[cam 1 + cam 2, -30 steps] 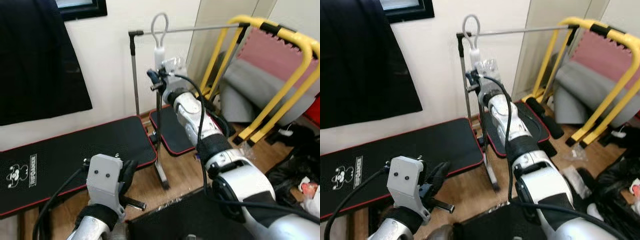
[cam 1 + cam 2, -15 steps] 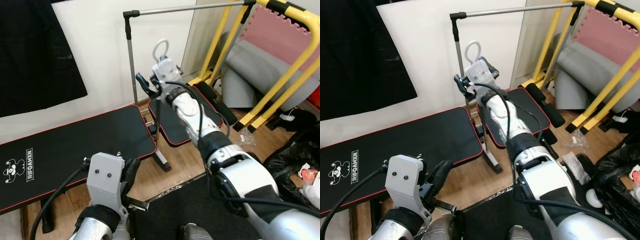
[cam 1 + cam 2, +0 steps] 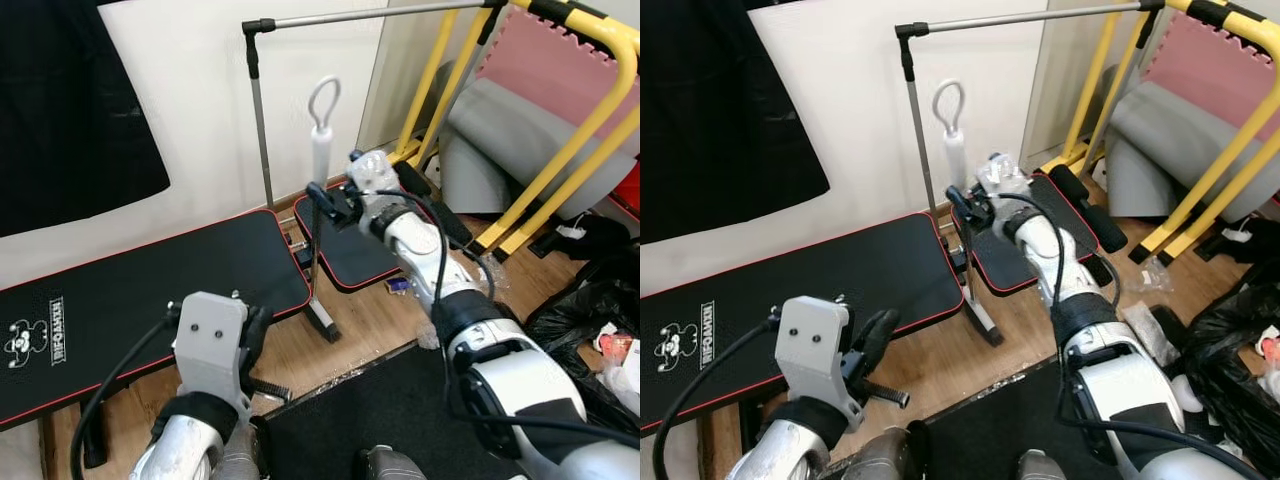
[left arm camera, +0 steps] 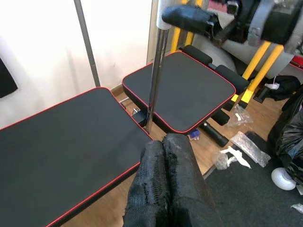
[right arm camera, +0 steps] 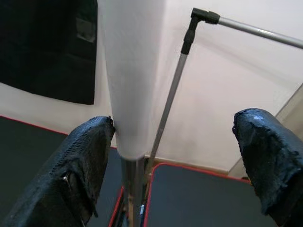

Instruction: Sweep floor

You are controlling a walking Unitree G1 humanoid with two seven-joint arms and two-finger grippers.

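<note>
**Letting go of the broom handle**

Drawing back now goes the right gripper (image 3: pixel 322 200), and its jaws are spread wide! From the right wrist view, one finger touches the white grip of the broom (image 5: pixel 130 85) while the other stands well apart, so nothing is pinched now. The broom stands upright between the two black pads of the weight bench (image 3: pixel 150 290), its loop-topped handle rising in front of the white wall, its metal shaft running down toward the wooden floor (image 3: pixel 370 320). The lower end is hard to make out behind the bench frame.

Down low on the robot's left, the left gripper (image 4: pixel 163 146) has its jaws pressed together on nothing, pointing toward the shaft from near the bench.

My read: this is the putting-back step, the broom just released. The next move calls for the right jaws to back clear of the grip, leaving the broom upright by the bench frame and the thin clothes rail (image 3: pixel 370 14) standing just behind. Scraps of plastic wrapping (image 4: pixel 236 156) lie on the floor, waiting.
</note>
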